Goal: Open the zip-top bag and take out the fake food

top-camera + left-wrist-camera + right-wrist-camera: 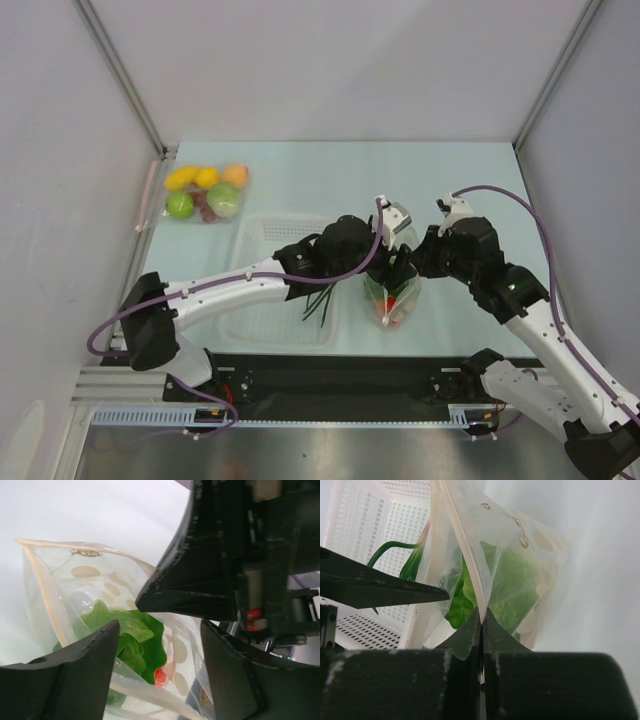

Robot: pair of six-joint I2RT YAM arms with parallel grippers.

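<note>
Two end effectors are working the crinkly see-through plastic zip-top bag [393,298] at the tabletop [330,180] centre.
Right end effector [481,622] is clamping one lip, left end effector [159,630] gaping open alongside; bag with green leafy fake food [137,637] is stretching toward 6 o'clock.

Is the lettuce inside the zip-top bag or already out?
Inside. Both wrist views show the green lettuce behind the clear plastic of the zip-top bag, while the right hand pinches its edge.
</note>
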